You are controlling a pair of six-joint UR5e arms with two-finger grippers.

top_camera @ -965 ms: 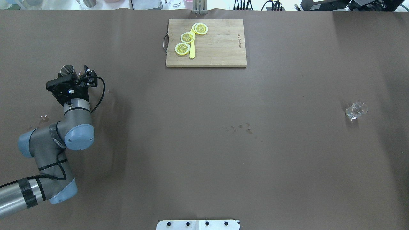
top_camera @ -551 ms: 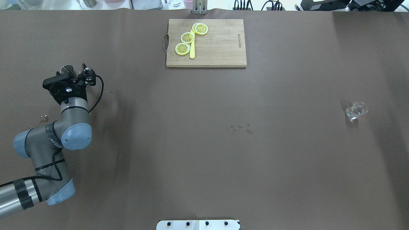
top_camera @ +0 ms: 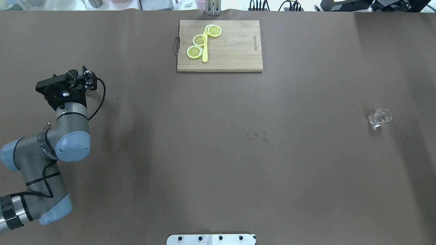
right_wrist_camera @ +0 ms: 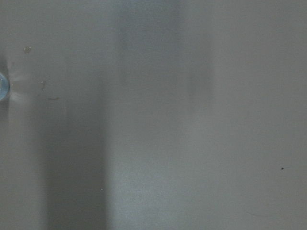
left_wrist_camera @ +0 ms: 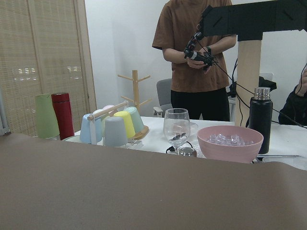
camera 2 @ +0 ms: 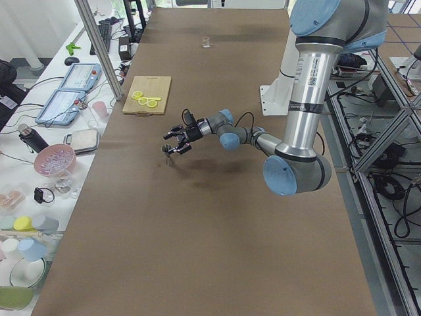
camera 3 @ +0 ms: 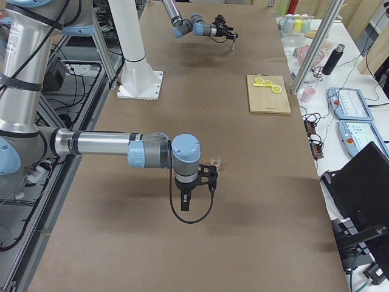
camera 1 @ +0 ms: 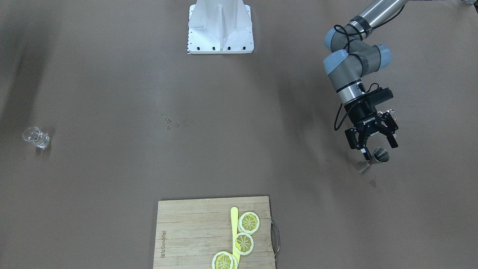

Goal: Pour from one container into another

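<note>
Two grippers: you're getting only the left one clearly; the right one is showing in the right side view alone.
Clock: you're reading it on the overhead view, with 12 at the table (top_camera: pixel 218 177) edge farthest from the robot.
Left gripper (camera 1: pixel 372 145): its fingers are standing spread wide and holding nothing. It's hovering low near the table's 9-to-10 o'clock edge.
Metal cup (camera 1: pixel 380 155): it's sitting on the table at about 12 o'clock of the left gripper, just beside it and outside the fingers. You can't tell whether a fingertip is touching it or whether anything is in it.
Right gripper (camera 3: pixel 197 181): it's pointing down over the table at about 3 o'clock, and you can't tell whether the fingers are apart or together.
Small glass (top_camera: pixel 379 117): it's standing at the table's 3 o'clock, near the right gripper and apart from it. It's only peeking in at the left edge of the right wrist view.
Gap: the cup and the glass are sitting well apart, on opposite sides of the table.
Droplets (top_camera: pixel 255 135): a few are lying just right of the table's middle.
Cutting board (top_camera: pixel 235 51): it's lying at 12 o'clock, carrying three lemon slices (top_camera: pixel 200 39) and a yellow knife (top_camera: pixel 204 56) on its left part.
Person (left_wrist_camera: pixel 199 57): one is standing beyond the table in the left wrist view, hands together at the chest.
</note>
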